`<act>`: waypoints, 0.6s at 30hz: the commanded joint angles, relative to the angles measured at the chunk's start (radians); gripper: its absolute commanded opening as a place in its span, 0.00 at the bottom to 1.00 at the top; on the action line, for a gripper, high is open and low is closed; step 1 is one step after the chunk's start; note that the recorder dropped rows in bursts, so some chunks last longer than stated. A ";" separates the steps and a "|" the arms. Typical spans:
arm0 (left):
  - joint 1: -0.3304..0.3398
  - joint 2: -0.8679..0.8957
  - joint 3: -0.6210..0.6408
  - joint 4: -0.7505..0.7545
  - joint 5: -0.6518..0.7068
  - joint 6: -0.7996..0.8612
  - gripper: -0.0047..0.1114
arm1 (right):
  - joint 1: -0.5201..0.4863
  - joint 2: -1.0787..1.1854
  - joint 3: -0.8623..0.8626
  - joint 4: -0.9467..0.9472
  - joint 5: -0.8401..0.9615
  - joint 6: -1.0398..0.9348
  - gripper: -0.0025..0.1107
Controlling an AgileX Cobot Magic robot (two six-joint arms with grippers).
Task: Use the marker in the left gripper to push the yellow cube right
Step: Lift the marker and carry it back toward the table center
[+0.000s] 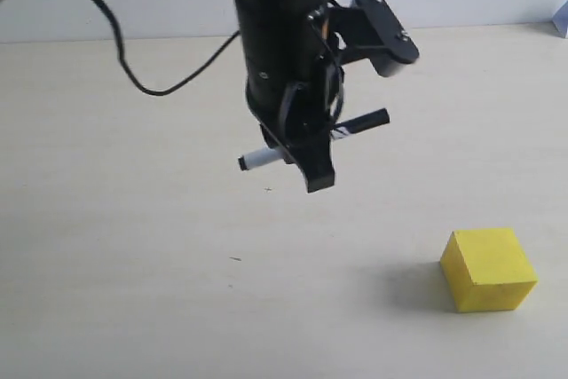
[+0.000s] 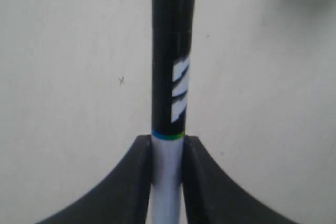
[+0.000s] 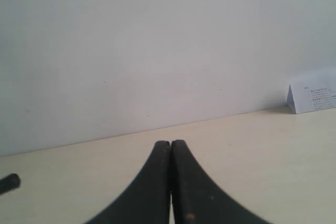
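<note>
Left claw (image 1: 306,161) clamps marker (image 1: 262,159) crosswise | well apart from yellow cube (image 1: 488,268), to its left in exterior view, seemingly above worktop (image 1: 133,264) | right claw (image 3: 170,145) pressed closed, empty

I am holding the marker (image 1: 359,123) crosswise in my left tool (image 1: 299,160), which is hanging above the worktop (image 1: 133,264), while the cube (image 1: 488,268) is sitting on the worktop well apart, to the right of the tool and nearer the camera.
</note>
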State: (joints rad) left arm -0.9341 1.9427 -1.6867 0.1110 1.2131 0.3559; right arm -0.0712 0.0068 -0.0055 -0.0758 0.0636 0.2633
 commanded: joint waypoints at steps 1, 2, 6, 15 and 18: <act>0.039 -0.170 0.195 -0.014 -0.071 -0.156 0.04 | 0.002 -0.007 0.005 -0.002 -0.004 0.001 0.02; 0.052 -0.214 0.253 -0.005 -0.154 -0.275 0.04 | 0.002 -0.007 0.005 -0.002 -0.004 0.001 0.02; 0.078 -0.251 0.326 0.018 -0.325 -0.730 0.04 | 0.002 -0.007 0.005 -0.002 -0.004 0.001 0.02; 0.127 -0.049 0.326 -0.095 -0.419 -1.107 0.04 | 0.002 -0.007 0.005 -0.002 -0.004 0.001 0.02; 0.133 0.009 0.326 -0.095 -0.378 -1.113 0.04 | 0.002 -0.007 0.005 -0.002 -0.004 0.001 0.02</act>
State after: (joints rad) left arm -0.8081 1.9101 -1.3667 0.0208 0.8088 -0.7209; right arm -0.0712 0.0068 -0.0055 -0.0758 0.0636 0.2633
